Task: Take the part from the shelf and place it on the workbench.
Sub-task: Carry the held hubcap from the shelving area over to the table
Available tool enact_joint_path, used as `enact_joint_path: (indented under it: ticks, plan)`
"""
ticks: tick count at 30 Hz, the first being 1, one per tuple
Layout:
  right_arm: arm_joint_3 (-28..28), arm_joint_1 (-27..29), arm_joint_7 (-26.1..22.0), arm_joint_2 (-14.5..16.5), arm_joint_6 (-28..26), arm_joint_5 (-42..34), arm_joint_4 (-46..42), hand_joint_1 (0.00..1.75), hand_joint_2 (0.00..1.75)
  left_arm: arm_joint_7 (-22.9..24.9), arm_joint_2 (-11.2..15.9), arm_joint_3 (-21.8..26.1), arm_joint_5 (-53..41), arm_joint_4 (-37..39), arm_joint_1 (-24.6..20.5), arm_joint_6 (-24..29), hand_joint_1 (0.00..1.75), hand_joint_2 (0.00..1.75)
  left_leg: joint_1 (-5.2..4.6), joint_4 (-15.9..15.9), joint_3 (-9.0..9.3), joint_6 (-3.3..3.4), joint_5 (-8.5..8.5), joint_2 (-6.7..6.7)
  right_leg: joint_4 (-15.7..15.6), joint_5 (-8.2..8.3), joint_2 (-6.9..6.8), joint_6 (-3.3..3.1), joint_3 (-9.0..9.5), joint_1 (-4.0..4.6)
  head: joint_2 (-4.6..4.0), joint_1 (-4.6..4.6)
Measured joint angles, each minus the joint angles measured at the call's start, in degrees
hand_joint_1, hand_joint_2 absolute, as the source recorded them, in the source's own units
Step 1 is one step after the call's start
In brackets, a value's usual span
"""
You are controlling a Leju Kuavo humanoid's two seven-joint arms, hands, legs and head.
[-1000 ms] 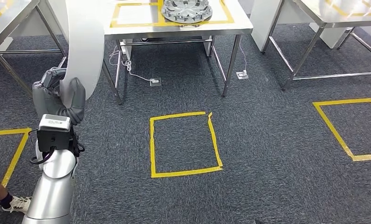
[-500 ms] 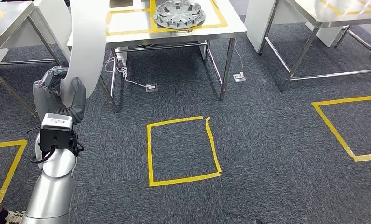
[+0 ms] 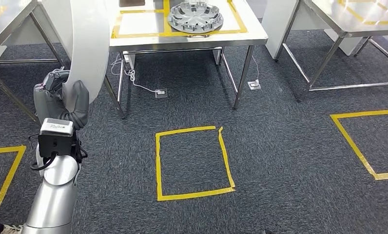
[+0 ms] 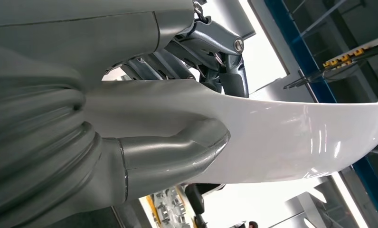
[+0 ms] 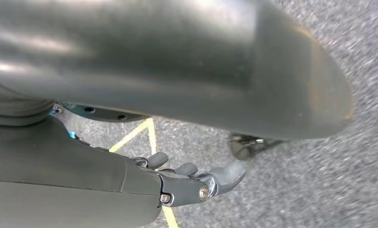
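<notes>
Gripped by the left hand (image 3: 60,97) is a long, curved white part (image 3: 87,48) with a smooth, glossy surface; in the left wrist view the thick grey thumb (image 4: 177,152) is pressed against one face of the part (image 4: 291,137) and the darker fingers (image 4: 225,71) are closed over the other. In the head view the part is held upright at the robot's left, rising past the edge of the workbench (image 3: 192,40). The right hand (image 5: 192,183) is seen over speckled grey carpet with its dark fingers loosely extended and apart, nothing held. On the steel-legged workbench, inside yellow tape outlines, a round silver wheel cover (image 3: 195,17) with ribbed spokes is lying. A square of yellow tape (image 3: 194,163) is marked on the carpet in front of the workbench.
</notes>
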Motion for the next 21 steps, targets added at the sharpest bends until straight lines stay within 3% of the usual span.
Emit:
enact_joint_path:
  ticks: [2, 5, 7, 10, 12, 13, 16, 17, 18, 21]
  plan:
    - [0.00, 0.09, 0.18, 0.00, 0.14, 0.36, 0.03, 0.00, 0.00, -0.26, 0.26, 0.00, 0.02, -0.70, 1.16, 0.01, 1.75, 1.75, -0.04, -0.37, 1.08, -0.60, -1.06, -0.04, -5.44, 3.19, -0.02, -0.70, 1.85, 0.41, 0.00, 0.01]
    - [0.03, 0.27, 0.02, 0.00, 0.65, 0.98, 0.04, 0.00, 0.00, -0.74, 1.03, 0.01, 0.26, -2.82, 3.44, 0.26, 1.75, 1.75, -0.11, -0.68, 2.71, -1.86, -1.32, -0.09, -7.02, 2.97, 0.11, -1.81, 3.60, 0.56, 0.00, 0.01]
    - [0.04, 0.34, -0.31, -0.01, 1.02, 1.25, 0.03, 0.00, 0.00, -1.02, 1.67, 0.05, 0.52, -4.38, 4.41, 0.38, 1.75, 1.75, -0.13, 1.77, 2.41, -2.35, -1.70, 0.06, -7.50, 2.80, 0.09, -2.75, 5.41, 0.34, 0.00, -0.13]
    - [0.08, 0.10, -0.33, -0.02, 1.31, 1.55, 0.03, 0.00, 0.00, -0.99, 2.48, 0.16, 0.68, -6.06, 5.96, 0.37, 1.75, 1.75, -0.09, 11.49, -3.73, -2.87, -5.08, 0.18, -7.62, 1.50, 0.08, -3.41, 7.21, 0.34, 0.00, -0.29]
    - [0.10, 0.12, -0.02, -0.02, 1.23, 1.84, 0.03, 0.00, 0.00, -0.89, 2.92, 0.34, 0.44, -6.95, 7.38, 0.34, 1.75, 1.75, -0.09, 14.55, -7.47, -3.09, -6.60, 0.18, -7.62, 0.47, 0.23, -3.42, 8.31, 0.35, 0.00, -0.29]
    - [0.11, 0.19, 0.13, -0.02, 1.14, 1.96, 0.04, 0.00, 0.00, -0.86, 3.08, 0.43, 0.27, -7.34, 7.82, 0.33, 1.75, 1.75, -0.09, 13.52, -8.12, -3.06, -5.69, 0.18, -7.62, -0.09, 0.30, -3.36, 9.00, 0.36, 0.00, -0.32]
    - [0.19, 0.21, 0.43, -0.02, 1.04, 2.24, 0.05, 0.00, 0.00, -0.83, 3.48, 0.97, -0.32, -8.61, 8.73, 0.32, 1.75, 1.75, -0.28, 3.71, -6.51, -2.33, 2.33, 0.32, -7.58, -1.81, 0.38, -2.98, 10.94, 0.43, 0.00, -0.34]
    - [0.24, 0.13, 0.57, -0.01, 1.04, 2.35, 0.05, 0.00, 0.00, -0.82, 3.57, 1.28, -0.59, -9.09, 9.20, 0.31, 1.75, 1.75, -0.42, 1.23, -5.92, -1.97, 3.92, 0.39, -7.59, -2.35, 0.46, -2.69, 11.35, 0.50, 0.00, -0.34]
    - [0.30, 0.06, 0.73, 0.00, 1.04, 2.47, 0.05, 0.00, 0.00, -0.76, 3.61, 1.62, -0.89, -9.56, 9.70, 0.25, 1.75, 1.75, -0.52, -0.23, -5.56, -1.56, 4.74, 0.43, -7.49, -2.67, 0.54, -2.33, 11.76, 0.58, 0.00, -0.35]
    - [0.44, -0.03, 0.96, 0.01, 1.08, 2.85, 0.04, 0.00, 0.00, -0.58, 3.62, 2.30, -1.82, -10.86, 10.57, -0.12, 1.75, 1.75, -0.33, -0.96, -4.36, -0.35, 4.65, 0.26, -6.24, -2.89, 0.56, -1.34, 12.27, 0.71, 0.00, -0.32]
